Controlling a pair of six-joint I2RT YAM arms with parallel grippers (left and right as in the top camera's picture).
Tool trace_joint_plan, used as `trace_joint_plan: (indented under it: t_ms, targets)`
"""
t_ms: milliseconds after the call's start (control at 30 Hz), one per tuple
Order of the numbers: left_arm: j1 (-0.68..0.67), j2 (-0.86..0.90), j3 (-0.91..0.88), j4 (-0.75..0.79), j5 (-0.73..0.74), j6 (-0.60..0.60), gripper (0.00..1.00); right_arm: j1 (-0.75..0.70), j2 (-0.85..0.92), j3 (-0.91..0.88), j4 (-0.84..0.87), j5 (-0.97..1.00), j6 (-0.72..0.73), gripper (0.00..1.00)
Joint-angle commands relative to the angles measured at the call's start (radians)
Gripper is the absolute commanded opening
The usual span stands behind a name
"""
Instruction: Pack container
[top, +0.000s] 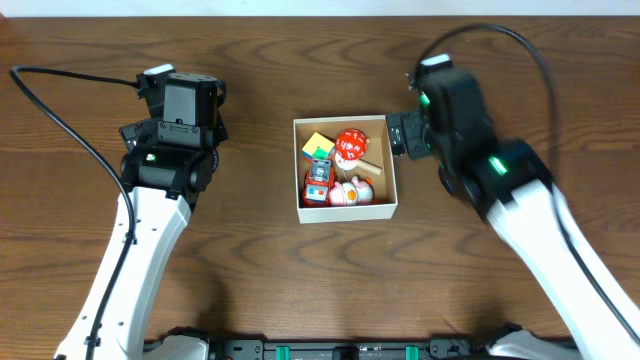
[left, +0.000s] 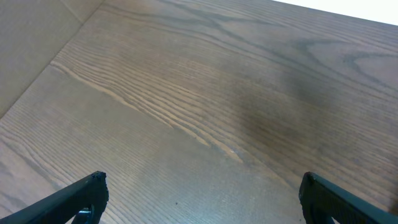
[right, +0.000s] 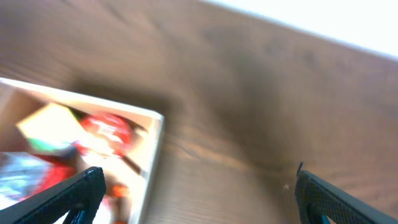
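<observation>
The container (top: 390, 160) is a shallow white-walled cardboard box at the table's middle. It holds several toys: a yellow and green block (top: 318, 147), a red round toy (top: 350, 144), a red and white car (top: 317, 183) and a pink figure (top: 351, 192). My right gripper (right: 199, 196) is open and empty, just right of the box's right wall; the box (right: 155, 146) and blurred toys show at the left of the right wrist view. My left gripper (left: 202, 199) is open and empty over bare wood, far left of the box.
The brown wooden table (top: 260, 270) runs all round the box. Black cables trail from both arms, one at the far left (top: 60, 110) and one at the back right (top: 520, 45). A pale wall edge (left: 37, 50) shows at the left wrist view's top right.
</observation>
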Motion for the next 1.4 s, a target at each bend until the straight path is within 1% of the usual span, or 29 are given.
trace_joint_plan:
  t_ms: [0, 33, 233, 367, 433, 500, 633, 767, 867, 933, 1033, 1233, 1367]
  targets:
    - [0.004, -0.009, 0.010, 0.001, -0.019, -0.013, 0.98, 0.051, -0.196, 0.007, -0.001, 0.017, 0.011, 0.99]
    - [0.004, -0.009, 0.010, 0.001, -0.019, -0.013, 0.98, 0.053, -0.281, 0.007, 0.003, 0.017, 0.012, 0.99]
    - [0.004, -0.009, 0.010, 0.001, -0.019, -0.013, 0.98, 0.018, -0.657, 0.007, -0.001, -0.078, 0.028, 0.99]
    - [0.004, -0.009, 0.010, 0.001, -0.019, -0.013, 0.98, 0.004, -0.849, 0.007, -0.005, -0.090, 0.032, 0.99]
    - [0.004, -0.009, 0.010, 0.001, -0.019, -0.013, 0.98, -0.006, -0.909, 0.007, -0.027, -0.094, 0.032, 0.99]
    - [0.004, -0.009, 0.010, 0.001, -0.019, -0.013, 0.98, -0.047, -0.967, 0.007, -0.085, -0.108, 0.045, 0.99]
    - [0.004, -0.009, 0.010, 0.001, -0.019, -0.013, 0.98, -0.146, -1.051, 0.006, -0.262, -0.110, 0.084, 0.99]
    - [0.004, -0.009, 0.010, 0.001, -0.019, -0.013, 0.98, -0.236, -1.086, -0.005, -0.370, -0.118, 0.087, 0.99]
    - [0.004, -0.009, 0.010, 0.001, -0.019, -0.013, 0.98, -0.294, -1.100, -0.057, -0.391, -0.117, 0.079, 0.99]
    - [0.004, -0.009, 0.010, 0.001, -0.019, -0.013, 0.98, -0.322, -1.111, -0.116, -0.381, -0.117, 0.079, 0.99]
    - [0.004, -0.009, 0.010, 0.001, -0.019, -0.013, 0.98, -0.360, -1.143, -0.246, -0.317, -0.128, 0.082, 0.99]
    - [0.004, -0.009, 0.010, 0.001, -0.019, -0.013, 0.98, -0.393, -1.233, -0.531, -0.091, -0.176, 0.083, 0.99]
    - [0.004, -0.009, 0.010, 0.001, -0.019, -0.013, 0.98, -0.403, -1.324, -0.722, 0.061, -0.190, 0.083, 0.99]
